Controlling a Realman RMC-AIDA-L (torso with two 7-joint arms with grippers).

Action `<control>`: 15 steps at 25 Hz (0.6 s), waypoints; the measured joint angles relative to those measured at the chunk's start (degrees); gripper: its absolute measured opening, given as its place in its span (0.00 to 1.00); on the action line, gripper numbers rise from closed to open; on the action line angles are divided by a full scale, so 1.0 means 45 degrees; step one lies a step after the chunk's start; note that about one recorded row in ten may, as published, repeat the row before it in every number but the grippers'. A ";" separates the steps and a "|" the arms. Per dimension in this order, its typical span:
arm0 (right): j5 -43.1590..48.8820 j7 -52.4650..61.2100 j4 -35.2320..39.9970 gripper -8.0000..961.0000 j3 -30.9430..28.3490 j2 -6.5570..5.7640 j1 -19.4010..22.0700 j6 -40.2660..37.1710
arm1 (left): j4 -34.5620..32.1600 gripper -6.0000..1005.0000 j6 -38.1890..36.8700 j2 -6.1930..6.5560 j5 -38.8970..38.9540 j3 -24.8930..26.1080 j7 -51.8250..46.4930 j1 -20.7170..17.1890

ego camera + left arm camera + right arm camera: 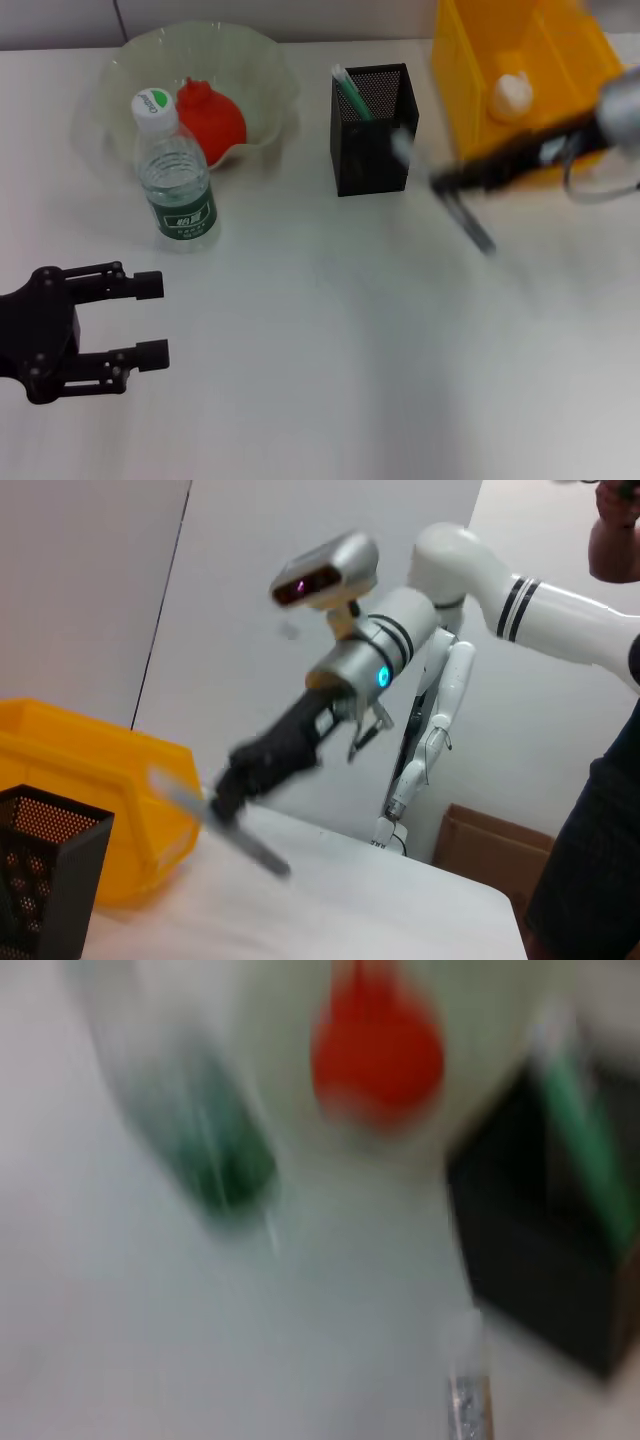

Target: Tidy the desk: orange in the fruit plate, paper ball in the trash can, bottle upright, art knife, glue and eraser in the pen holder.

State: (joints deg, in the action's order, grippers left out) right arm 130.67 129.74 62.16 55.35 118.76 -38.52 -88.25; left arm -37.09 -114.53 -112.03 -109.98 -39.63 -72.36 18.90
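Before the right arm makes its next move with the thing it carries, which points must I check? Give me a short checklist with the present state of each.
1. Right gripper grips a thin grey item: ok; which item, cannot tell, it is blurred.
2. Pen holder upright with open top: ok; a green-and-white item already stands inside.
3. Item lined up above the holder: not ok, it hangs beside it, towards the yellow trash can.
4. Left gripper out of the way: ok, open, low at the near left.
5. Bottle upright: ok.
6. Orange in fruit plate: ok.
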 joint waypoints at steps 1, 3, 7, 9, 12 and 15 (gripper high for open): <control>-0.0943 -0.0525 -0.0484 0.14 -0.0958 -0.0081 0.0006 -0.0071 | 0.0000 0.74 0.0000 -0.0016 0.0019 0.0004 0.0015 0.0000; -0.3013 -0.2076 -0.2159 0.13 -0.2527 -0.0338 0.0000 0.0211 | 0.0000 0.74 -0.0002 -0.0032 0.0032 0.0018 0.0021 0.0003; -0.6999 -0.6381 -0.5761 0.13 -0.3591 -0.0467 -0.0065 0.1517 | -0.0067 0.74 -0.0018 -0.0041 0.0057 0.0091 0.0023 0.0035; -0.8527 -0.8628 -0.6837 0.14 -0.3569 -0.0209 -0.0103 0.2227 | -0.0122 0.74 -0.0019 -0.0055 0.0081 0.0103 -0.0006 0.0105; -0.9852 -1.1388 -0.8013 0.16 -0.3290 0.0163 -0.0435 0.3447 | -0.0152 0.74 -0.0019 -0.0067 0.0101 0.0111 -0.0070 0.0247; -0.9926 -1.1940 -0.8775 0.18 -0.2379 0.0116 -0.0965 0.4637 | -0.0179 0.74 -0.0019 -0.0048 0.0114 0.0139 -0.0136 0.0340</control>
State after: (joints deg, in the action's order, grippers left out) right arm 86.01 76.01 22.67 44.65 119.28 -42.87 -67.39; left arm -37.90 -114.61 -112.25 -109.47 -39.00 -72.97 20.43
